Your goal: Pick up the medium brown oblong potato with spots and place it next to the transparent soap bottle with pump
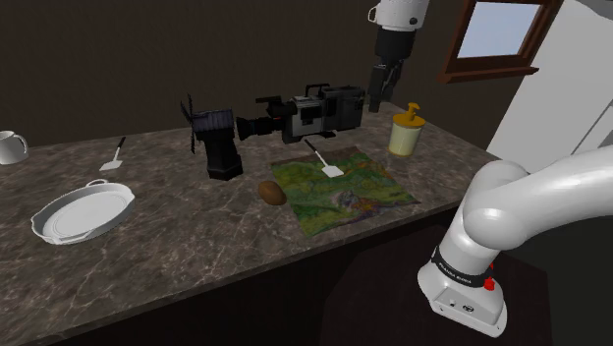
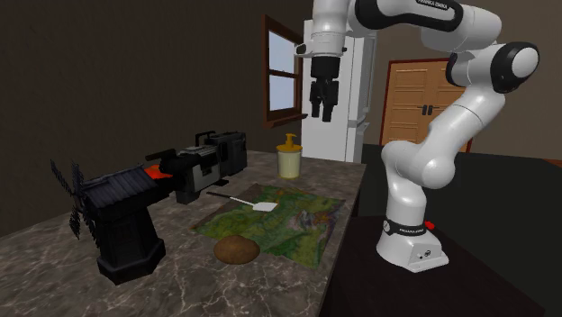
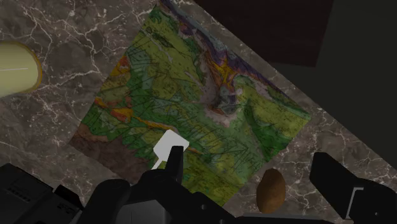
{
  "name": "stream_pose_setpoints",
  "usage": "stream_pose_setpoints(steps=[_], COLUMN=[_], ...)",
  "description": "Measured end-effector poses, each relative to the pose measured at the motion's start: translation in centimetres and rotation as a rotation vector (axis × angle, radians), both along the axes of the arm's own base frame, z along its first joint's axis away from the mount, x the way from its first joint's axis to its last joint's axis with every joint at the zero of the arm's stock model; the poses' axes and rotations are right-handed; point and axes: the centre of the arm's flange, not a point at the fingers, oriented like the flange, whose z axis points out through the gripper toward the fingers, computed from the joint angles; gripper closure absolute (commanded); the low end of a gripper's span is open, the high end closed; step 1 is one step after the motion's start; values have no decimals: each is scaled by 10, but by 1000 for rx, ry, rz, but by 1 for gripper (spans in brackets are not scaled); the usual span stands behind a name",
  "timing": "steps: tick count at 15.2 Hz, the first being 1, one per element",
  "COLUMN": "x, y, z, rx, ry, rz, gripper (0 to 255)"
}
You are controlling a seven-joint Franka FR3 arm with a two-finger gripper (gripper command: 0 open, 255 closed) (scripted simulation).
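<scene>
High above the far right part of the counter (image 1: 196, 265) in the shoulder view, the gripper (image 1: 381, 90) hangs in the air, fingers pointing down and standing apart with nothing between them. It is to the right of the video camera (image 1: 309, 113) and clear of everything on the counter.

The potato (image 1: 272, 192), brown and oblong, lies on the dark marbled counter just beside the left corner of a colourful map (image 1: 344, 192), towards the near edge. It is well apart from the soap bottle (image 1: 408, 133), a pale yellowish bottle with a pump, which stands upright past the map's far right corner. A white spatula (image 1: 324, 160) rests on the far part of the map.

Left of the video camera stands a black windmill model (image 1: 218, 143). Further left are a white dish (image 1: 83, 211), a second small spatula (image 1: 113, 157) and a white mug (image 1: 8, 147) at the picture's edge.

From the wrist view, the potato (image 3: 271, 189) shows between the spread fingers, far below them, with the map (image 3: 191, 108) beyond and the bottle's lower part at the left edge.
</scene>
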Motion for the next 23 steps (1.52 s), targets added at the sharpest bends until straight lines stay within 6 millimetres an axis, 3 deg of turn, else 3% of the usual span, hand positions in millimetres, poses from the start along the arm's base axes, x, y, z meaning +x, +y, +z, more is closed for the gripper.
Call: stream_pose_setpoints(steps=[2,4,23], x=[3,15,166], y=[2,13,128], z=[-3,-18,-186], rx=[-2,-7,-70], ry=[0,-1,-24], rz=[-1,-6,-56], gripper=[0,0,0])
